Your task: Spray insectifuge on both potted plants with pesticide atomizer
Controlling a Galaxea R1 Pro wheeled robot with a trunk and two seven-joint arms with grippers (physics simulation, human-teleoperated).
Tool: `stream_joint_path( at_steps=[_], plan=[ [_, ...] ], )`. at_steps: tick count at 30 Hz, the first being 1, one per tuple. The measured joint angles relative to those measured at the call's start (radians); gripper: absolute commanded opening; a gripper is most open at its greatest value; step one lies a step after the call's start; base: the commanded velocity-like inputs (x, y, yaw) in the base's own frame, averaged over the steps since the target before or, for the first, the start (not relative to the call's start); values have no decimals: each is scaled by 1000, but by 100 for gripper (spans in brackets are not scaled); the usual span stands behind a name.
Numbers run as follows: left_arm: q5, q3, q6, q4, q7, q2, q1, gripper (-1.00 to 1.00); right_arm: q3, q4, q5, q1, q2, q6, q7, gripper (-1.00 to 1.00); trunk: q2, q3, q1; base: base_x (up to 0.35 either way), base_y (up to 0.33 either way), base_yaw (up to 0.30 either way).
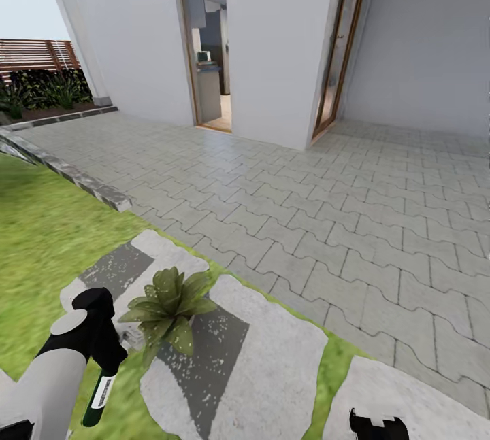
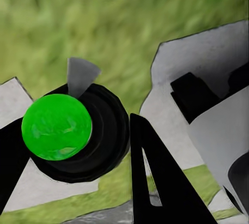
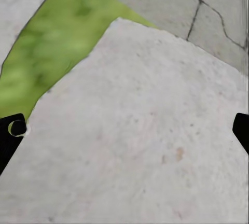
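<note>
The left gripper [image 2: 78, 146] has its fingers clamped on the atomizer [image 1: 102, 351], which hangs just beside one potted plant [image 1: 167, 304] sitting on a stepping stone [image 1: 272, 358] in the lawn. The right gripper [image 3: 124, 130] hangs over bare stone with fingers apart. I judge the nozzle may point away from the leaves, so spray could land on grass and leave the plant only partly covered.
</note>
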Motion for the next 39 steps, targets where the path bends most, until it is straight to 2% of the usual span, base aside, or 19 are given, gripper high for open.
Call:
stream_joint_path(
  at_steps=[10, 21, 25, 27, 29, 31, 39],
  plan=[
    [1, 2, 0, -9, 0, 0, 0, -100, 0, 0, 0, 0, 0, 0, 0, 100, 0, 0, 0, 0, -272, 22],
    [-1, -3, 1, -14, -18, 1, -17, -100, 0, 1, 0, 0, 2, 0, 0, 100, 0, 0, 0, 0, -272, 260],
    [-24, -14, -8, -11, -23, 2, -83, -100, 0, 1, 0, 0, 2, 0, 0, 100, 0, 0, 0, 32, -272, 276],
    [-55, -16, -10, -11, -23, 1, -106, -100, 0, 1, 0, 0, 2, 0, 0, 100, 0, 0, 0, 133, -258, 276],
    [-105, -16, -10, -10, -23, -2, -115, -100, 0, 1, 0, 0, 2, 0, 0, 100, 0, 0, 0, 201, -224, 276],
    [-131, -16, -11, -6, -23, -2, -117, -100, 0, 1, 0, 0, 2, 0, 0, 100, 0, 0, 0, 241, -191, 276],
    [-141, -16, -12, -2, -24, -3, -118, -100, 0, 0, 1, 0, -2, 0, 1, 100, 0, 0, -1, 322, -29, 95]
  ],
)
